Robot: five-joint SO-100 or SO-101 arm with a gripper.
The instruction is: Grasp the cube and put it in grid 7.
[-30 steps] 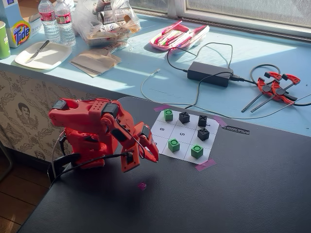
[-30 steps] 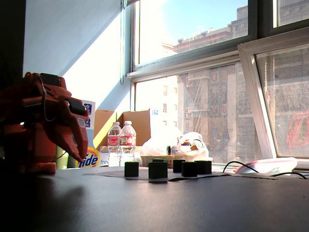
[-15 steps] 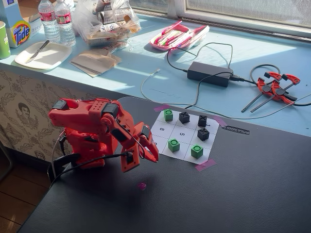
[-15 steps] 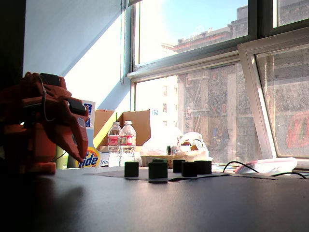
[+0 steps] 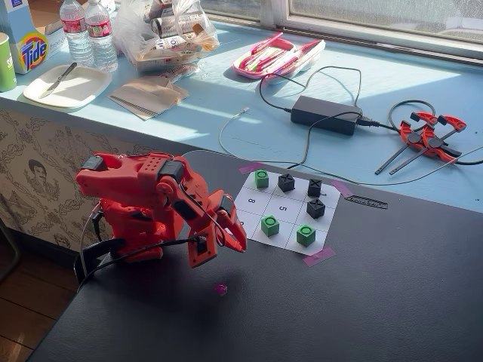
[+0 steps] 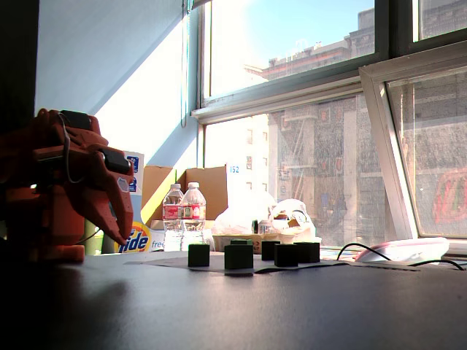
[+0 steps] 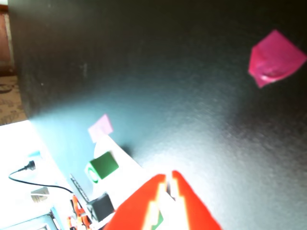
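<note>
I see my red gripper (image 5: 230, 240) hanging empty with its jaws almost shut beside the paper grid (image 5: 283, 209), and a green cube (image 5: 269, 225) sits nearby on a cell.

A black table (image 5: 392, 286) carries the paper grid sheet (image 5: 283, 209) and what looks like a pink tape scrap (image 5: 220, 288).

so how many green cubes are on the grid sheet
3 in a fixed view: one in the far left corner cell, one in the near row's middle, one in the near right corner cell.
</note>
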